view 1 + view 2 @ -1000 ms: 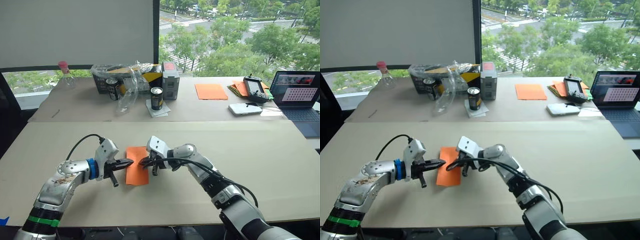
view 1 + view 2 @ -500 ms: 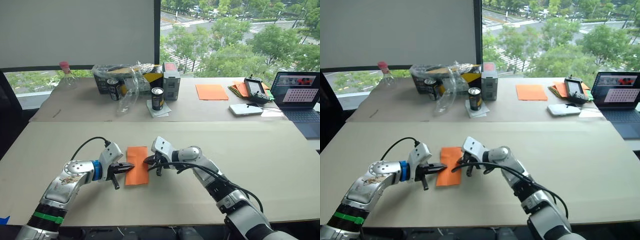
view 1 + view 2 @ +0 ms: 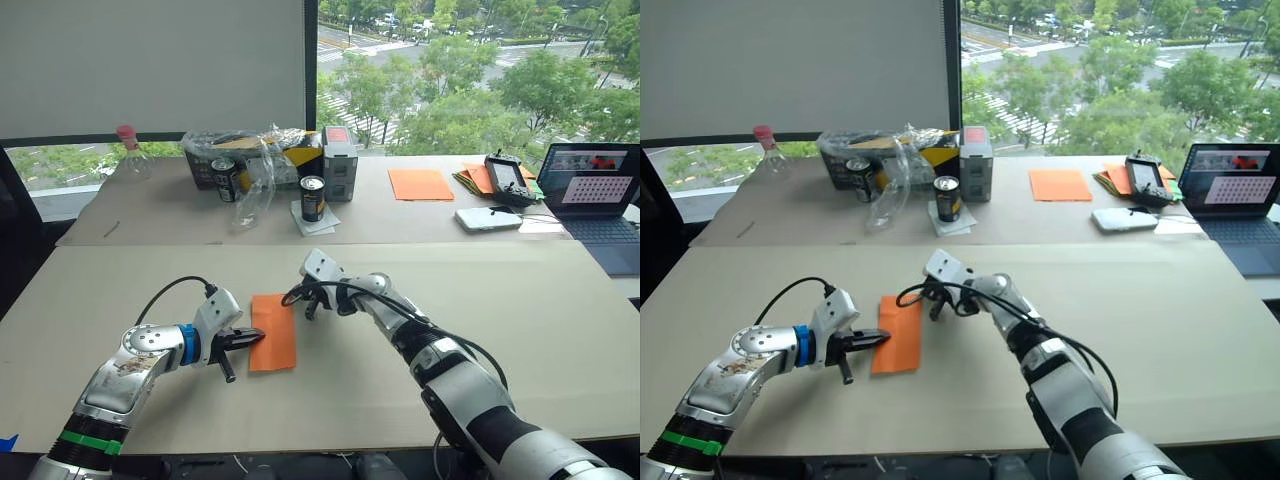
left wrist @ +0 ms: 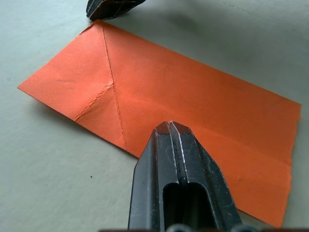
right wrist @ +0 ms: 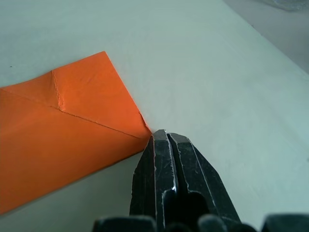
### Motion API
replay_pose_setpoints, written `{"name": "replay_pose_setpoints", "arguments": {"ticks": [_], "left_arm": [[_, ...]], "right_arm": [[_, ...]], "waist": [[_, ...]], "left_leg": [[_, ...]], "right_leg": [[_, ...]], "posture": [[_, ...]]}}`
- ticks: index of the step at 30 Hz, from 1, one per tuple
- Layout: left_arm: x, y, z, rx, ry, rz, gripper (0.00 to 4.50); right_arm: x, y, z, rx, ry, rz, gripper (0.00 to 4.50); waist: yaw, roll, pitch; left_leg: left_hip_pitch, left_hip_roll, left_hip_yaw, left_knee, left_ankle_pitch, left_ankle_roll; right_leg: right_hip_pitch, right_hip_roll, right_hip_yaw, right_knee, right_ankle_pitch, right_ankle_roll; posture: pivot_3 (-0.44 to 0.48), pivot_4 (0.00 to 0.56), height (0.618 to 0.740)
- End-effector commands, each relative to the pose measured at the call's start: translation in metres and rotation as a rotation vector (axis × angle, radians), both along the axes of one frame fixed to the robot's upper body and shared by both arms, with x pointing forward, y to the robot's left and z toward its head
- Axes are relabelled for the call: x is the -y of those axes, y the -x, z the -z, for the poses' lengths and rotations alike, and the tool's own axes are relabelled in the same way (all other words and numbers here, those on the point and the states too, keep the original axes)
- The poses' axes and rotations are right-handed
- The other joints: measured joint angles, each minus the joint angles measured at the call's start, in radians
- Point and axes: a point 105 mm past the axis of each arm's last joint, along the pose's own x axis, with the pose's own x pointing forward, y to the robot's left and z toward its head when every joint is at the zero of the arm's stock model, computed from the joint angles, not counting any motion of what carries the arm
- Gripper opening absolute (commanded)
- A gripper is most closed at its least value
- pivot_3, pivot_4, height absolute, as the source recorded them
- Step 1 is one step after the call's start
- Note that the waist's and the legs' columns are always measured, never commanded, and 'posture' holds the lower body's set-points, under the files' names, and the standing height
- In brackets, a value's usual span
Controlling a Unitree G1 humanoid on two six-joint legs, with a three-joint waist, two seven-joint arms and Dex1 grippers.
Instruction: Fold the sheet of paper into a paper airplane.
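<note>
Sheet of paper (image 3: 272, 332): thin, limp, creased. Left claw (image 4: 170, 126) clenched, pinning its long edge; right claw (image 5: 162, 134) clenched at its corner. Lift by edge.

You had one folded sheet of paper (image 3: 272, 331) on the near table (image 3: 520, 330). On the far table you had two cans (image 3: 313, 197), one bottle (image 3: 131, 152), one flat orange sheet (image 3: 421, 183), one pile of sheets (image 3: 476, 176) and one laptop (image 3: 595, 195).
</note>
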Motion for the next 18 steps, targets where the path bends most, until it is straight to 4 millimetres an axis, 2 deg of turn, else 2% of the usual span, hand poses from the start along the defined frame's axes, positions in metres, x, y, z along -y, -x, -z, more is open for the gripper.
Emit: {"name": "replay_pose_setpoints", "arguments": {"ticks": [1, 4, 7, 9, 14, 18], "left_arm": [[-0.006, 0.004, 0.012, -0.043, -0.033, -0.017, 0.00], [-0.006, 0.003, 0.012, -0.039, -0.032, -0.018, 0.00], [-0.005, 0.004, 0.011, -0.036, -0.028, -0.020, 0.00], [-0.003, 0.004, 0.010, -0.034, -0.013, -0.023, 0.00], [0.003, 0.006, 0.010, -0.032, -0.012, -0.005, 0.00], [0.005, 0.007, 0.010, -0.033, -0.015, 0.007, 0.00]], "right_arm": [[0.007, -0.006, -0.011, 0.043, -0.059, 0.025, 0.02], [0.005, -0.001, -0.032, 0.075, -0.178, -0.032, 0.02], [0.007, 0.002, -0.038, 0.082, -0.239, -0.045, 0.02], [0.005, 0.010, -0.039, 0.048, -0.289, -0.099, 0.02], [-0.004, 0.029, -0.013, -0.019, -0.187, -0.184, 0.02], [-0.011, 0.035, -0.004, -0.043, -0.141, -0.212, 0.02]], "waist": [[0.000, 0.000, 0.000], [0.001, 0.000, 0.000], [0.000, 0.000, 0.000], [0.000, 0.000, 0.000], [0.001, 0.000, 0.000], [0.001, 0.000, 0.000]], "left_leg": [[0.000, 0.000, 0.000, 0.000, 0.000, 0.000], [-0.001, 0.000, 0.000, 0.000, 0.000, 0.000], [-0.002, 0.000, 0.000, 0.000, 0.000, 0.000], [-0.002, 0.000, 0.000, -0.001, 0.000, 0.000], [-0.002, 0.000, 0.000, -0.001, 0.000, 0.000], [-0.003, 0.000, 0.000, -0.001, 0.000, 0.000]], "right_leg": [[0.000, 0.000, 0.000, 0.000, 0.000, 0.000], [-0.001, 0.000, 0.000, 0.000, 0.000, 0.000], [-0.002, 0.000, 0.000, 0.000, 0.000, 0.000], [-0.002, 0.000, 0.000, 0.000, 0.000, 0.000], [-0.002, 0.000, 0.000, -0.001, 0.000, 0.000], [-0.003, 0.000, 0.000, -0.001, 0.000, 0.000]], "posture": [[0.000, 0.150, 0.730], [0.000, 0.150, 0.730], [0.000, 0.150, 0.730], [0.000, 0.150, 0.730], [0.000, 0.150, 0.730], [0.000, 0.150, 0.730]]}}
